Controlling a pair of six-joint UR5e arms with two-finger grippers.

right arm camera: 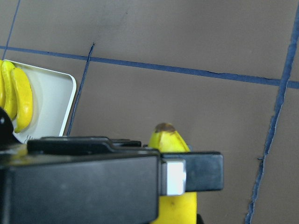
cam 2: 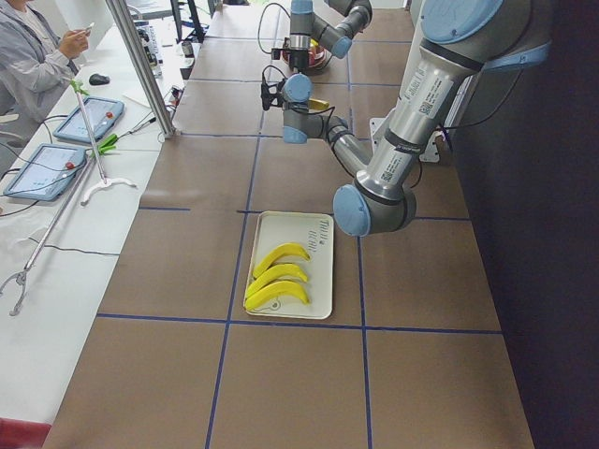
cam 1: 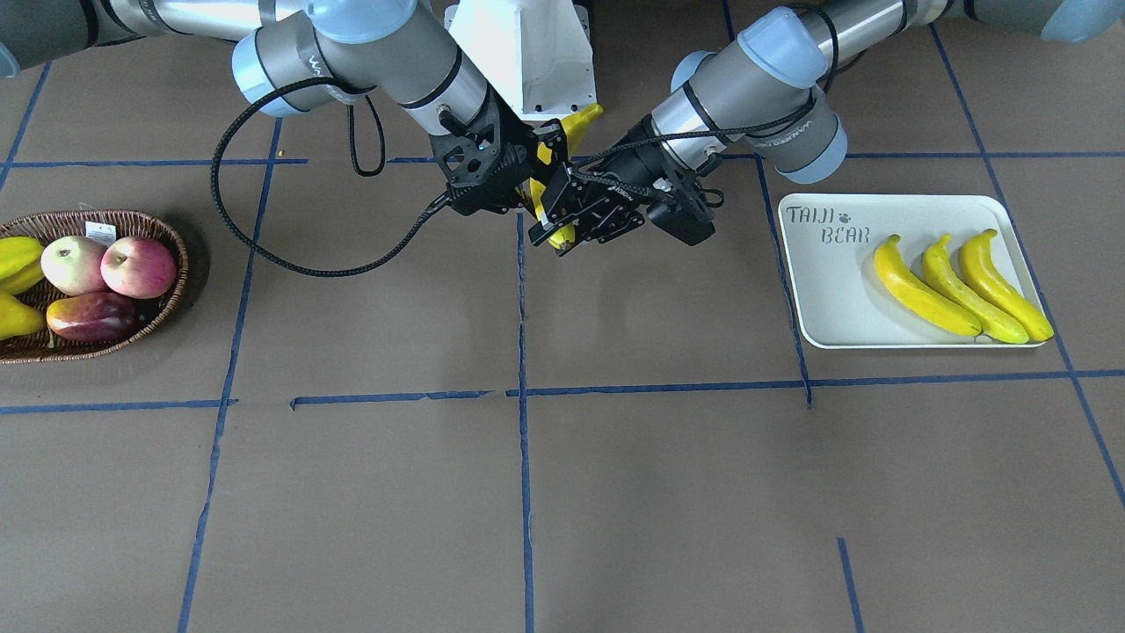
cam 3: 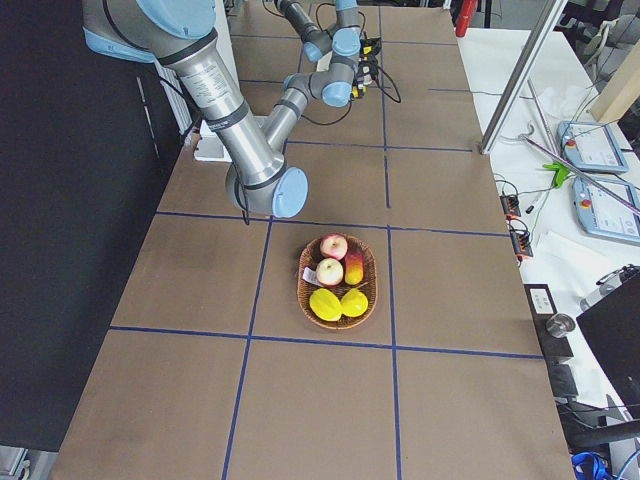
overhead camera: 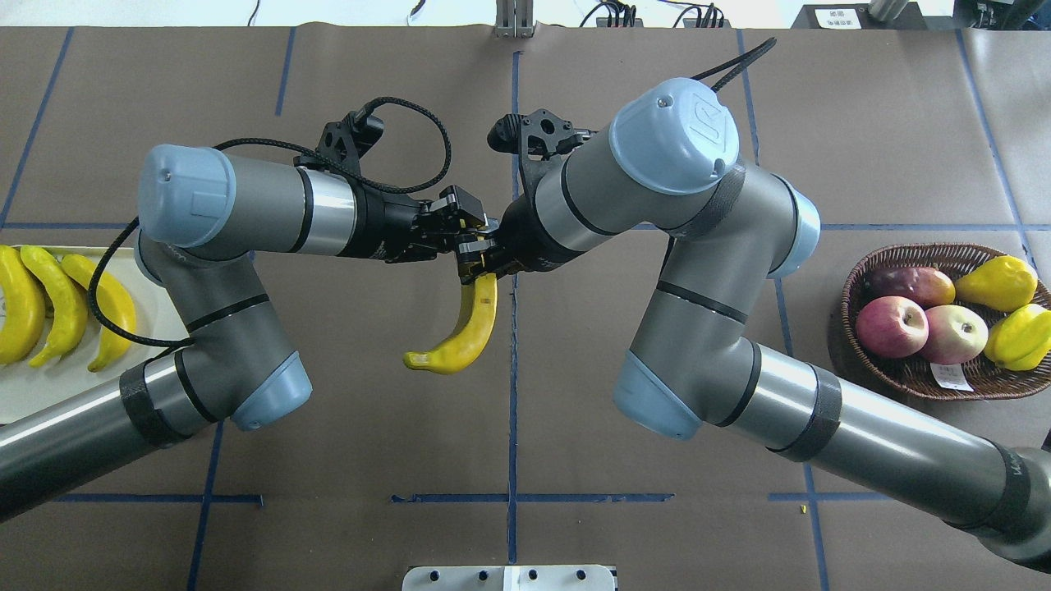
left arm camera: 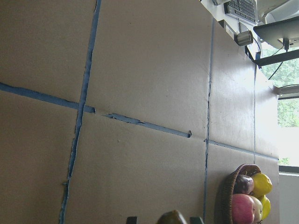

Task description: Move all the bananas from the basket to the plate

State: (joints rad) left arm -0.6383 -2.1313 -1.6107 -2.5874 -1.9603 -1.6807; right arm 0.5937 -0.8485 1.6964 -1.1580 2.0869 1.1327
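My two claws meet above the middle of the bench (cam 1: 615, 492), both at one banana (overhead camera: 472, 324) held clear of the surface. My right claw (cam 1: 530, 186) is clamped on it. My left claw (cam 1: 560, 221) has a finger on each side of its brown tip, but I cannot tell whether it grips. Three bananas (cam 1: 962, 290) lie side by side on the plate (cam 1: 826, 290), well apart from the basket (cam 1: 172, 264).

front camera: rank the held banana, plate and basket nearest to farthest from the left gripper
1. the banana, right at the left gripper, mid-table
2. the plate, on the view's right, this arm's own side
3. the basket, far off at the view's left edge
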